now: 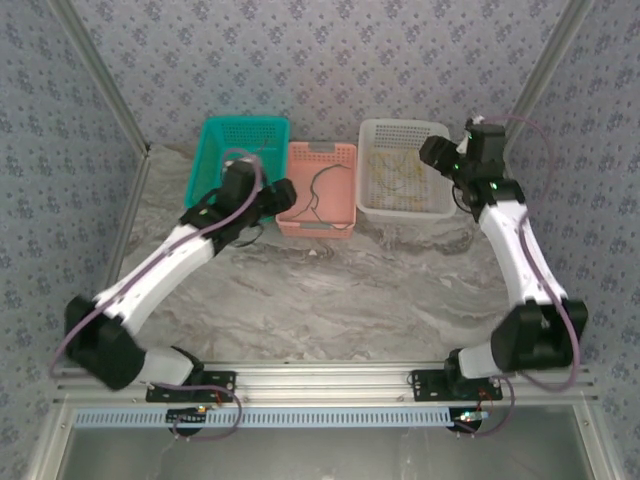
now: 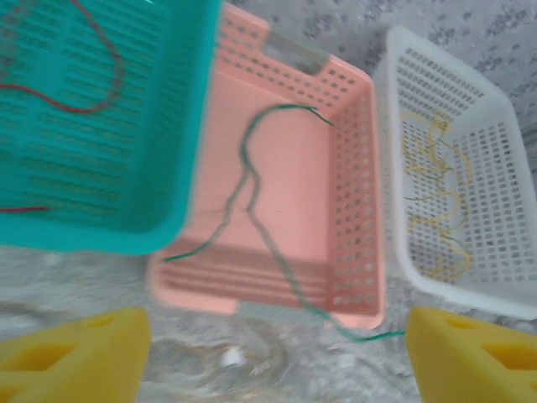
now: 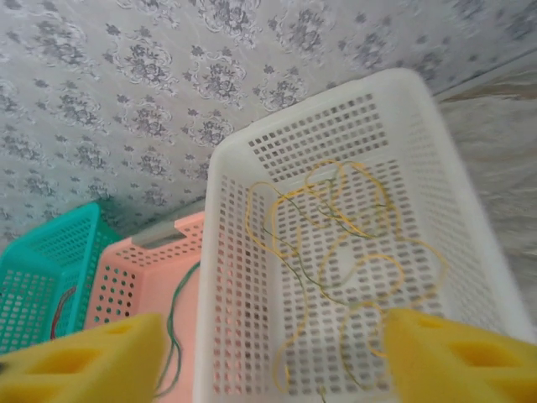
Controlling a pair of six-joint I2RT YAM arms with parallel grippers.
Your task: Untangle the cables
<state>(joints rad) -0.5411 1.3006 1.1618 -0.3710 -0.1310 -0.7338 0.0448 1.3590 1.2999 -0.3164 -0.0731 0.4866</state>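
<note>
Three cable groups lie in baskets. A red cable [image 2: 99,92] curls in the teal basket [image 2: 180,126]. Green cables [image 2: 256,197] lie in the pink basket [image 2: 357,210], one end trailing over its front wall onto the table. Yellow cables [image 3: 352,227] with a thin dark-green strand among them are tangled in the white basket [image 3: 231,277]. My left gripper [image 2: 273,361] hovers open over the table in front of the pink basket, nothing between its yellow fingers [image 2: 75,353]. My right gripper [image 3: 273,369] stands open above the white basket, holding nothing. From above, the left gripper [image 1: 283,196] is at the pink basket's left edge and the right gripper [image 1: 437,152] at the white basket's right side.
The teal basket [image 1: 245,122], pink basket [image 1: 322,150] and white basket [image 1: 400,126] stand side by side at the back of the marble table [image 1: 330,290], against the patterned wall. Metal frame posts [image 1: 100,80] flank the table.
</note>
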